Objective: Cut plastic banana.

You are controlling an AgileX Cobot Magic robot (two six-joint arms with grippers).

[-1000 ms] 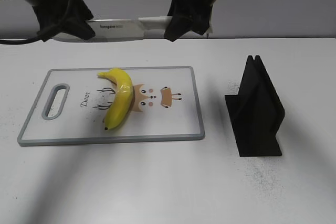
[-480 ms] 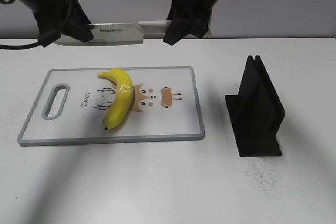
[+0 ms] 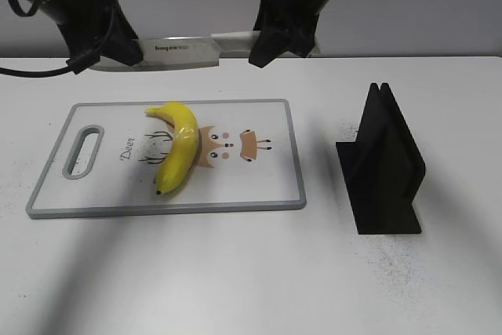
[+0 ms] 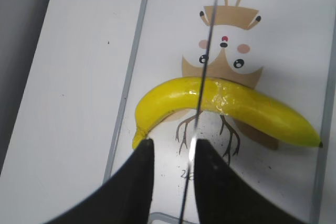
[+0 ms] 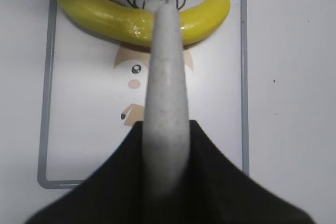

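The right gripper holds the knife (image 3: 184, 52) above the plastic banana (image 3: 179, 147) — clear of it.

Banana (image 3: 178, 152) on board (image 3: 259, 186), left of stand (image 3: 384, 170)

Plastic banana (image 3: 178, 147) lying whole on the board, left of centre in the exterior view.

It is glossy bright yellow and curved, with a small dark tip at its lower end and a stubby stem at the upper left. It lies flat, running diagonally from upper left down toward the frame's lower left, over the board's deer drawing.
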